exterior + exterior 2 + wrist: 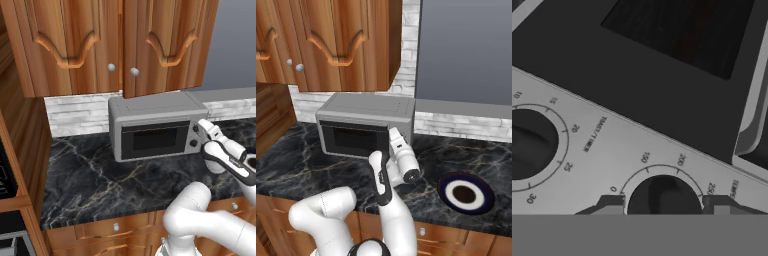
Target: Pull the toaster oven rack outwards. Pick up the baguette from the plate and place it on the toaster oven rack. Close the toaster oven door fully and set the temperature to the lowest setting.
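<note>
**Oven shut, plate bare**

The grey toaster oven (155, 127) sits on the dark marble surface (90, 185) against the wall, its toaster oven door (152, 140) upright and closed, two black knobs on the right panel. The plate (466, 194), dark-centred and pale-ringed, lies apart to its right.

At the centre of the left base view the toaster oven (155, 127) stood against the wall with its toaster oven door (154, 140) shut, blocking its cavity. The desk (90, 182) before it, toward the lower left, lay open. Wall cabinets (115, 40) hung above, leaving a gap over the oven's top. The end effector (662, 202) sat tight against the knob panel, its tips flanking a dark knob (662, 197). The plate (465, 194) lay at the right base view's lower right.
</note>
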You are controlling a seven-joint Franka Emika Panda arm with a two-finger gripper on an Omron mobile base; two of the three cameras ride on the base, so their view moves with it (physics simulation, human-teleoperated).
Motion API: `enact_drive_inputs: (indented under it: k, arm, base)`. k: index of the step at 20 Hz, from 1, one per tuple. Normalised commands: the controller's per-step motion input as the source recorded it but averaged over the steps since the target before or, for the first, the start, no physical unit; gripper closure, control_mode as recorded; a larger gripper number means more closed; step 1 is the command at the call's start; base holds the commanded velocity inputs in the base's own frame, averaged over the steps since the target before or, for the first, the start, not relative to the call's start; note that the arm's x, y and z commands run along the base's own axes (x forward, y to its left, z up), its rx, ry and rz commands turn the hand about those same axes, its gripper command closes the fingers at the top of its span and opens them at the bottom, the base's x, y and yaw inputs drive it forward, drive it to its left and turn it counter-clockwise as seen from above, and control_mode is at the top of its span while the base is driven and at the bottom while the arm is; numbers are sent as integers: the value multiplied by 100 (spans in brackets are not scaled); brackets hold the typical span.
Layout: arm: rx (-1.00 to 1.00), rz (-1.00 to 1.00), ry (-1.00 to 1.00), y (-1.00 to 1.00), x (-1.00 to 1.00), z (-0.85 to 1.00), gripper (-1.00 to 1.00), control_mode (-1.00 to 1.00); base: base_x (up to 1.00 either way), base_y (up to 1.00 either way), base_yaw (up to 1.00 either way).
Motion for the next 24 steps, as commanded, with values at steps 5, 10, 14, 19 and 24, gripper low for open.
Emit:
enact_drive_inputs:
  k: [5, 10, 14, 19, 24]
  arm:
    - [-4, 5, -3, -28, 1, 0, 100, -100]
    - [-16, 6, -2, -18, 2, 3, 100, -100]
    - [-19, 2, -6, -23, 0, 6, 100, -100]
    - [-30, 2, -10, -11, 0, 5, 100, -100]
    - [-38, 3, -2, -5, 0, 0, 100, -100]
  base:
    - [0, 0, 0]
    - [0, 0, 0]
    - [0, 0, 0]
    - [0, 0, 0]
    - [0, 0, 0]
